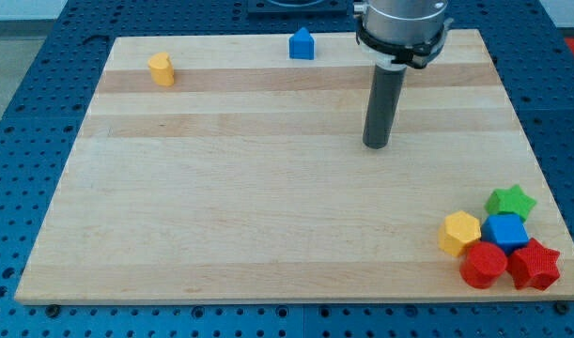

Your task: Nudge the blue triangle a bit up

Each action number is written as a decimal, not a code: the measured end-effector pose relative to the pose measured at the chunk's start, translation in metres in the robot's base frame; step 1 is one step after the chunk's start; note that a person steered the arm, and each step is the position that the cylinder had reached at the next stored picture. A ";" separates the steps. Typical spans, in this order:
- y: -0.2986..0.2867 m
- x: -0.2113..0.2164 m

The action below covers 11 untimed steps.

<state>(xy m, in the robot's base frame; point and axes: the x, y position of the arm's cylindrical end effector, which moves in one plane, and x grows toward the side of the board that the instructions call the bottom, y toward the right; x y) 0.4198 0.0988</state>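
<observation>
The blue triangle-topped block (302, 44) stands near the top edge of the wooden board (221, 207), a little left of the arm. My tip (376, 145) is on the board below and to the right of it, well apart from it. No block touches the tip.
A yellow block (161, 69) sits at the view's top left. A cluster lies at the bottom right: a green star (510, 201), a yellow hexagon (459, 232), a blue cube (505, 231), a red cylinder (482, 265) and a red star (535, 264).
</observation>
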 end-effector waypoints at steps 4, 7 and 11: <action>-0.025 -0.044; -0.054 -0.095; -0.030 -0.207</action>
